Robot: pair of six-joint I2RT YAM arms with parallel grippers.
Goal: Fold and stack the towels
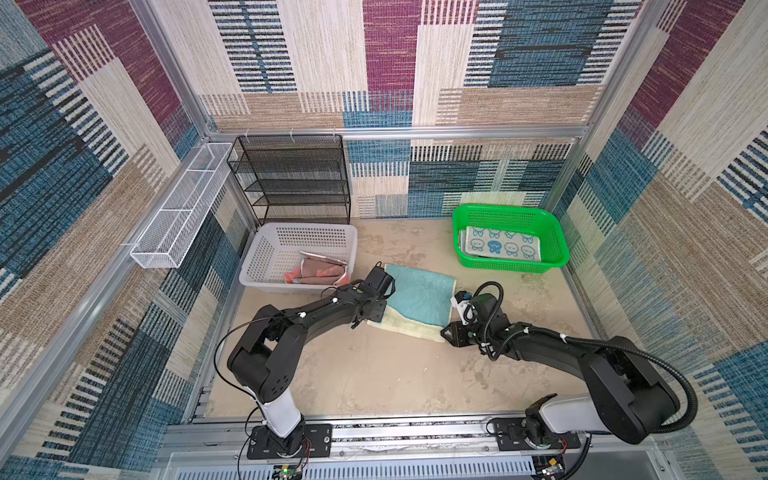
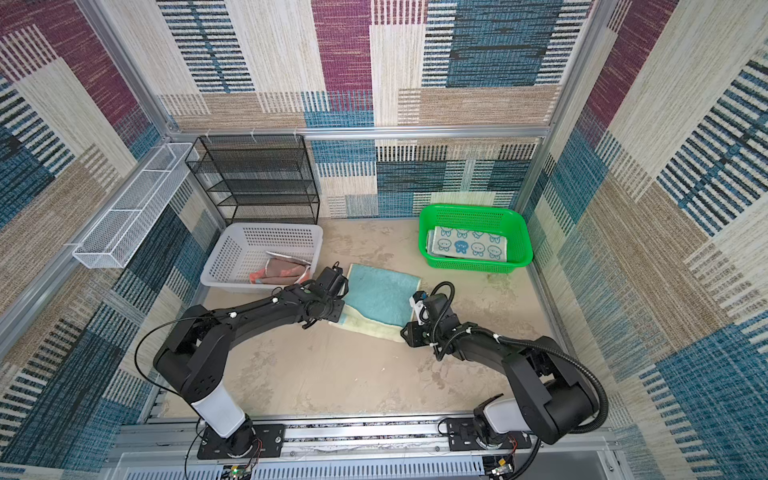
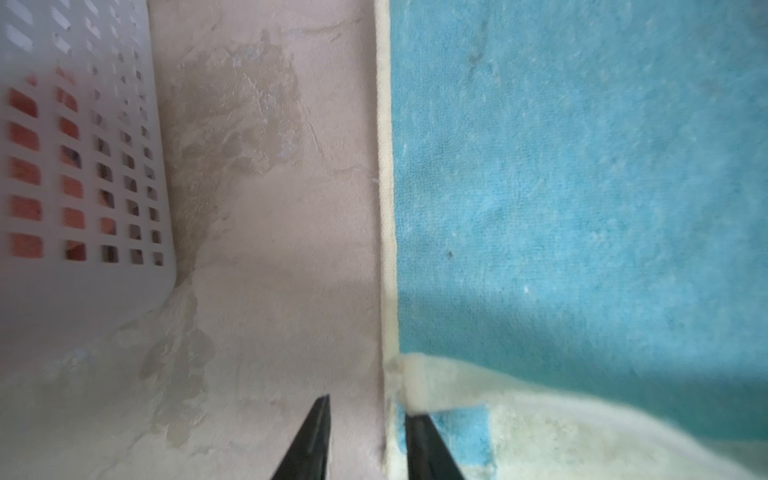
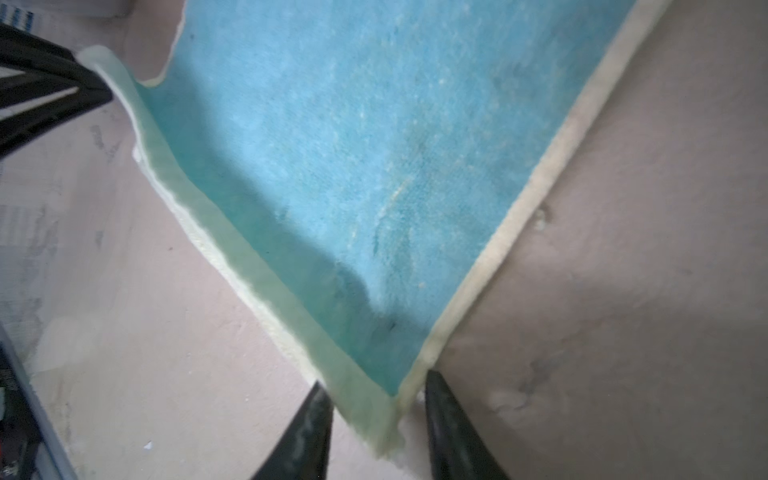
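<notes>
1. Patchwork woven panels in blue, maroon and cream wall in a mottled beige tabletop (image 1: pixel 374 374), seen in both top views
2. Mid-table lies a teal terry towel with a cream edge (image 1: pixel 419 297), folded over so that a pale cream layer shows along its near side
3. Left gripper (image 3: pixel 365 419): low at the towel's near left corner, jaws parted with bare table between them; one fingertip seems to touch the cream hem, though blur leaves that unsure
4. Right gripper (image 4: pixel 376 386): jaws parted, with the towel's near right corner lying loose between them
5. A white towel with blue rabbit faces (image 1: pixel 498 245) lies folded in the green perforated plastic basket (image 1: pixel 509 208) at back right
6. A crumpled brown and red towel (image 1: pixel 316 272) sits in the white perforated plastic basket (image 1: pixel 299 226) at back left
</notes>
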